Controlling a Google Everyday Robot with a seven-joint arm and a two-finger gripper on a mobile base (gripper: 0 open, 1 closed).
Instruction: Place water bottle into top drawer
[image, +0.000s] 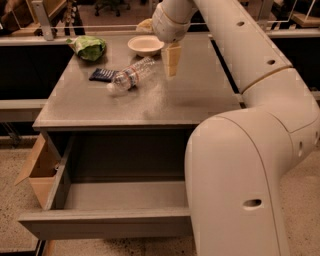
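1. The gripper (171, 70), a cream-coloured two-finger pincer on the end of the white robot arm (240, 165), hangs pointing downward in the upper middle of the frame, above the rear part of the grey metal table (200, 95).
2. From this angle the pincer shows as one tan wedge, so I cannot tell whether it is open or closed. Nothing shows in its hold.
3. The clear crinkled plastic water bottle (131, 79) lies on its side on the tabletop, just to the left of the gripper and apart from it.
4. The bottle lies on a slant, with its cap end toward the lower left and its base toward the upper right, near the pincer.
5. A flat dark blue packet (102, 74) lies on the table just beside the bottle on its left. The two seem to touch.
6. A shallow white round bowl (145, 45) stands at the back of the table, just left of the gripper's wrist.
7. A crumpled green bag (89, 47) sits at the table's rear left corner.
8. The wide grey metal top drawer (105, 222) is pulled well out below the tabletop, in the lower left of the frame. Its right part is hidden behind the arm.
9. A tan cardboard box (40, 167) stands on the floor against the drawer's left side.
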